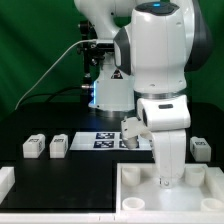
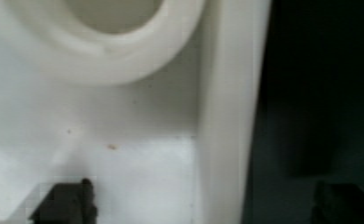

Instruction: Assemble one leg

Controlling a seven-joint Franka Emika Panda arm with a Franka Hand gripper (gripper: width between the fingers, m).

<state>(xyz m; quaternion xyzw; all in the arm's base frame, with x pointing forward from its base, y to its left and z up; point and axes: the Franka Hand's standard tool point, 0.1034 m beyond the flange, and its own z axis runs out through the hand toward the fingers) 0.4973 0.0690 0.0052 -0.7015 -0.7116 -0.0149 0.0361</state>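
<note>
The large white tray-like piece (image 1: 135,200) lies at the front right of the exterior view. My gripper (image 1: 168,181) is lowered onto its far part. In the wrist view my dark fingertips (image 2: 63,203) stand wide apart, astride the tray's raised rim (image 2: 232,120), with nothing pinched between them. A round socket of the tray (image 2: 108,25) shows close by. Several small white tagged legs lie on the black table: two at the exterior view's left (image 1: 33,147) (image 1: 59,146), one by the marker board (image 1: 130,130), and one at the right (image 1: 200,149).
The marker board (image 1: 103,139) lies behind the tray, in the middle of the table. The arm's white base (image 1: 108,95) stands behind it. A white block (image 1: 5,182) sits at the front left edge. A green backdrop closes the back.
</note>
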